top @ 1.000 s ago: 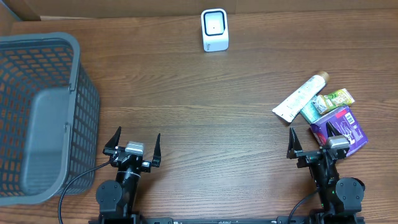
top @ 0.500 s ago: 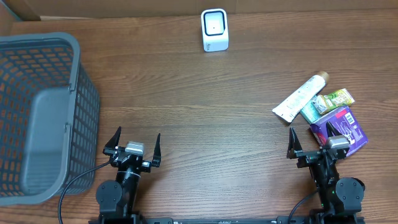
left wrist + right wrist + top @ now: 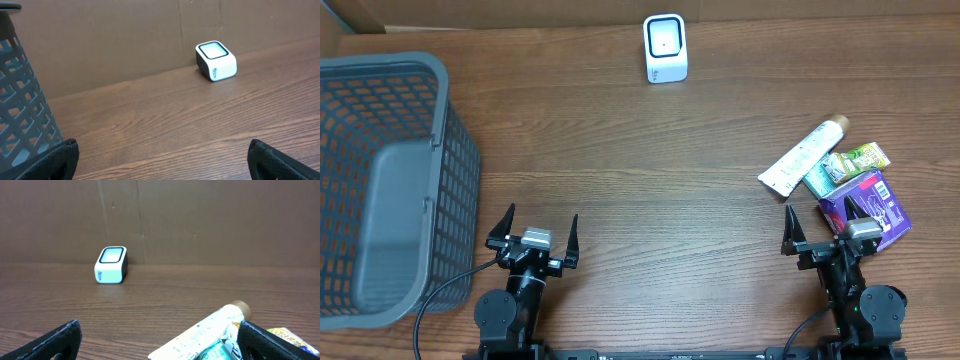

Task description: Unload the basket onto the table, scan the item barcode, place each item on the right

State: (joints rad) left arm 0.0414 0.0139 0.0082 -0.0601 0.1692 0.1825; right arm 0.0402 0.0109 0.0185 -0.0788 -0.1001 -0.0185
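A white barcode scanner stands at the table's far middle, also seen in the left wrist view and the right wrist view. At the right lies a pile of items: a white tube, a teal packet, a green-yellow packet and a purple box. My right gripper is open and empty just in front of the pile, its right finger over the purple box. My left gripper is open and empty near the front left.
A tall grey mesh basket fills the left side, close beside the left gripper. A brown cardboard wall runs behind the scanner. Bare wood table lies between the two arms.
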